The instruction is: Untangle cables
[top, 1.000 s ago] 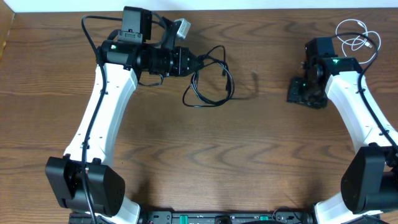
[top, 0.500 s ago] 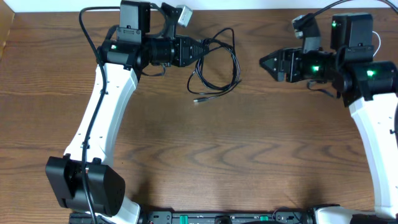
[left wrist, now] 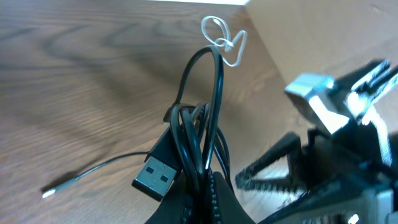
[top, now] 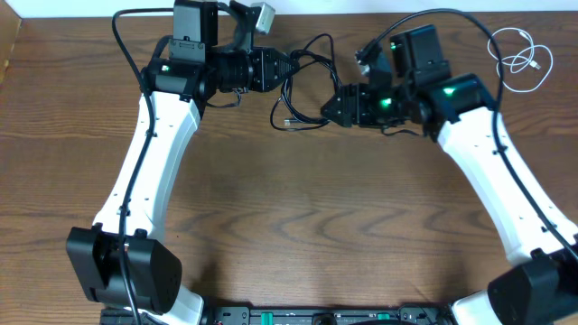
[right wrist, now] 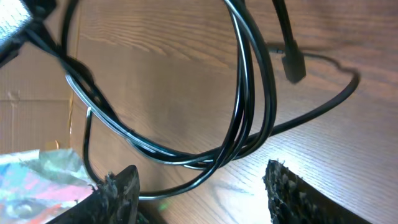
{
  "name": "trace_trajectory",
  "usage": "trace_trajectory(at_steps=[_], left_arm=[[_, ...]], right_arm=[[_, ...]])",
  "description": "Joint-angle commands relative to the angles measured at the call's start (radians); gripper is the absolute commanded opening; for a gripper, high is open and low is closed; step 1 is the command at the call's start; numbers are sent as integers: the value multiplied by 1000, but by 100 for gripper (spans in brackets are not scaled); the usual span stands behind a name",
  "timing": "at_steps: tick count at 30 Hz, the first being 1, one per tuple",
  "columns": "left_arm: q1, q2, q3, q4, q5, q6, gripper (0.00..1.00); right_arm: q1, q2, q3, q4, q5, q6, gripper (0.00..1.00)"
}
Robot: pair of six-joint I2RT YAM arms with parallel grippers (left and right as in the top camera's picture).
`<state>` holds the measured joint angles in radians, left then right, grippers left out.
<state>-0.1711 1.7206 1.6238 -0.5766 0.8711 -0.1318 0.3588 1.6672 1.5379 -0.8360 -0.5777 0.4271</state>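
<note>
A bundle of thin black cables [top: 307, 86] hangs in loops from my left gripper [top: 291, 65], which is shut on it near the table's far edge. In the left wrist view the cables [left wrist: 200, 124] and a USB plug [left wrist: 157, 175] stick out between the shut fingers [left wrist: 208, 196]. My right gripper [top: 330, 108] is open just right of the loops; in the right wrist view its fingers [right wrist: 202, 186] straddle the lower cable loops [right wrist: 249, 112] without touching. A thin white cable [top: 519, 52] lies coiled at the far right corner.
A cardboard box [top: 7, 45] stands at the far left edge. A thicker black cord [top: 135, 36] runs along the left arm. The table's far edge [top: 361, 11] is close behind both grippers.
My right arm swung from the far right to the left and now faces the black loops, gripper open. My left gripper lifted the black bundle slightly toward the far edge.
</note>
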Motion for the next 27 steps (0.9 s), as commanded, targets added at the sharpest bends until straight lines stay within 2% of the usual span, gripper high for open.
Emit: trace_trajectory(at_steps=[1,6,11,21,23,24,27], left_arm=[[0,2,3,3,-140,-119,7],[-27,2,3,2,-289,-144,7],[-82,2,3,3,-415,-143,7],[-129,2,3,3,-473,-143,7],[-129,2,3,4,-491,-143,7],[-129,2,3,3,-506,-143,7],[-123,2,4,12,-517,-145,8]], right_arm=[[34,30,-3,16,32,100,60],[72,54,-3,31,97,157,55],[77,72,-3,57,101,179,44],[77,184,-3,70,93,216,43],[77,186,-3,50,102,212,39],[77,186,-3,31,119,196,30],[77,186,-5,-40,226,180,17]])
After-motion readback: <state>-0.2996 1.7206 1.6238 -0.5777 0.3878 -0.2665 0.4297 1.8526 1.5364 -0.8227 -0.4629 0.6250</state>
